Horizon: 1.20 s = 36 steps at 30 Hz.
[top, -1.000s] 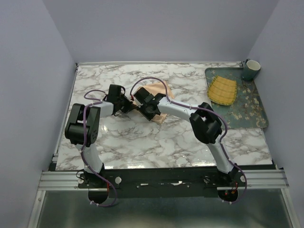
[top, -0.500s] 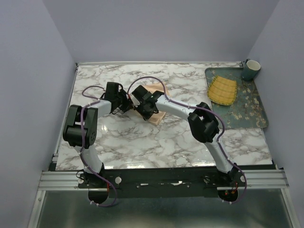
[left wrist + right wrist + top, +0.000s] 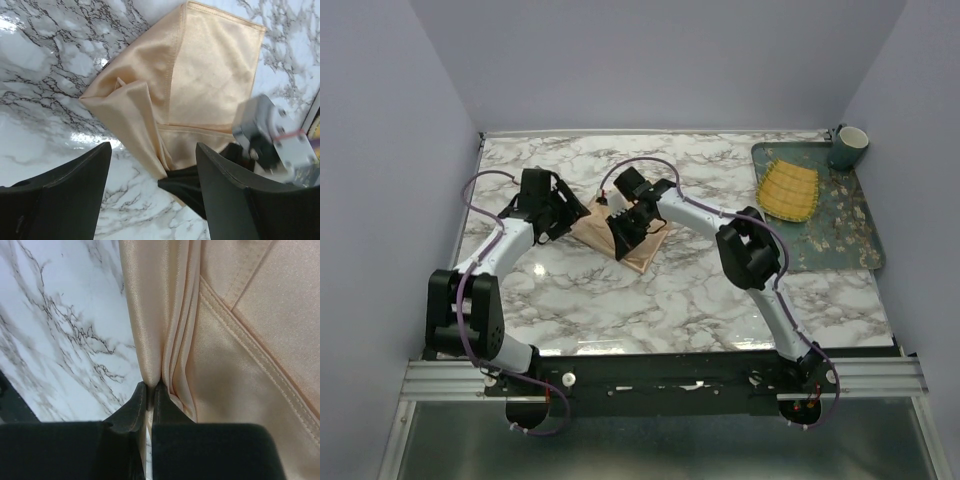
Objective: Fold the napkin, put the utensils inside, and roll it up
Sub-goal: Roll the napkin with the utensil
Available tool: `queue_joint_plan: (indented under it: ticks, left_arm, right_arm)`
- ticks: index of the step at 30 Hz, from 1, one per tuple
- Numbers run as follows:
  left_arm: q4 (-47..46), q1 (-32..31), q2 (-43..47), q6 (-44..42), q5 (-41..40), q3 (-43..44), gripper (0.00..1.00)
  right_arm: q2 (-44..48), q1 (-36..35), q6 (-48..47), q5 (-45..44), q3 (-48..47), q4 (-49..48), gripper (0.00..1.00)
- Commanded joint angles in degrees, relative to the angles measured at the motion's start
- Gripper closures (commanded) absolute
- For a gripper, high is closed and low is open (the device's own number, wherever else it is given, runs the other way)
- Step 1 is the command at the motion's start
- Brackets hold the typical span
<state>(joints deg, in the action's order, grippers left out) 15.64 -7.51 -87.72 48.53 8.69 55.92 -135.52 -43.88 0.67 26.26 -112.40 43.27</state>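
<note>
The plain peach-orange cloth napkin (image 3: 642, 255) is seen lying partly folded on the white, grey-veined marble counter (image 3: 720, 300), a little left of its middle. A gathered fold of the cloth is pinched tightly between the closed fingers of the right gripper (image 3: 150, 385), which is placed over the napkin's middle. The left gripper (image 3: 153, 147) is held just beside the napkin's left side, its 2 fingers spread wide with nothing gripped; a rumpled corner of the cloth is seen just beyond them. A teal, flower-patterned rectangular tray (image 3: 850, 230) is set along the counter's right edge, toward the far right corner. On it are carried 1 yellow checked waffle cloth (image 3: 788, 190) and 1 green mug (image 3: 848, 147). The counter is enclosed by pale lilac walls (image 3: 650, 60) on 3 sides.
</note>
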Motion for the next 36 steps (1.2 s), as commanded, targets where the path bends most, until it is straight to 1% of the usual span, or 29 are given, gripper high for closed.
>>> queue_joint_plan:
  ticks: [1, 4, 7, 9, 13, 14, 17, 18, 21, 23, 24, 25, 28, 30, 31, 32, 36]
  left_arm:
    - [5.27, 0.21, 7.21, -4.24, -2.11, -1.25, 0.24]
    - [6.07, 0.13, 8.09, -2.14, 1.31, -3.53, 0.25]
    - [3.09, -0.57, 7.57, 3.48, 3.53, -8.62, 0.25]
    - [-1.03, -1.02, 6.17, 7.25, 4.66, -11.62, 0.27]
    - [-6.22, -2.95, 1.77, 11.92, 6.51, -12.50, 0.26]
    - [-9.28, -3.39, 0.98, 12.89, 7.30, -12.76, 0.26]
    - [-10.53, -4.79, -1.22, 14.57, 6.35, -11.98, 0.26]
    - [-10.37, -4.97, -1.92, 15.01, 5.30, -11.80, 0.26]
    - [-10.46, -5.24, -3.67, 16.06, 4.41, -11.19, 0.28]
    - [-9.58, -5.15, -4.21, 16.24, 3.45, -10.84, 0.34]
    - [-8.70, -5.24, -4.30, 16.42, 2.48, -10.75, 0.35]
    - [-8.17, -5.24, -3.95, 16.50, 0.82, -10.83, 0.39]
    - [-7.55, -5.24, -3.16, 16.60, -1.91, -11.62, 0.42]
    - [-7.03, -5.24, -4.29, 15.81, -3.59, -10.75, 0.45]
    - [-6.76, -5.15, -4.91, 15.72, -3.59, -10.40, 0.49]
    - [-6.50, -5.15, -5.52, 15.37, -3.59, -9.52, 0.50]
    - [-6.06, -5.24, -7.72, 14.14, -4.82, -8.55, 0.52]
  right_arm:
    - [-4.57, 1.08, 2.14, 6.52, -2.56, 5.60, 0.99]
    - [-5.71, 1.78, 2.85, 9.68, -3.70, 5.86, 0.99]
    - [-6.94, 2.39, 3.64, 12.75, -5.02, 6.30, 0.99]
    - [-7.82, 2.74, 3.90, 15.64, -5.46, 6.22, 0.99]
    - [-8.53, 3.10, 5.83, 19.00, -5.29, 4.99, 0.99]
    - [-8.70, 3.10, 6.53, 19.61, -5.37, 4.81, 0.99]
    - [-8.88, 3.36, 7.68, 21.46, -5.03, 3.85, 0.99]
    - [-9.05, 3.71, 8.12, 23.38, -4.67, 3.32, 0.99]
    - [-8.71, 3.97, 9.09, 24.54, -3.54, 1.39, 0.99]
    - [-8.35, 4.24, 9.70, 24.98, -2.74, 0.68, 0.99]
    - [-8.18, 4.59, 9.97, 25.15, -2.30, 0.24, 1.00]
    - [-8.18, 4.68, 9.97, 25.07, -2.12, 0.15, 0.99]
    - [-8.27, 5.20, 10.58, 26.56, -1.68, -0.72, 0.99]
    - [-8.18, 5.29, 11.37, 27.69, -1.25, -1.51, 1.00]
    - [-8.26, 5.47, 11.55, 28.14, -1.16, -2.13, 1.00]
    - [-8.35, 5.38, 11.81, 28.32, -1.16, -2.22, 1.00]
    - [-8.62, 5.65, 12.08, 28.93, -1.16, -2.57, 1.00]
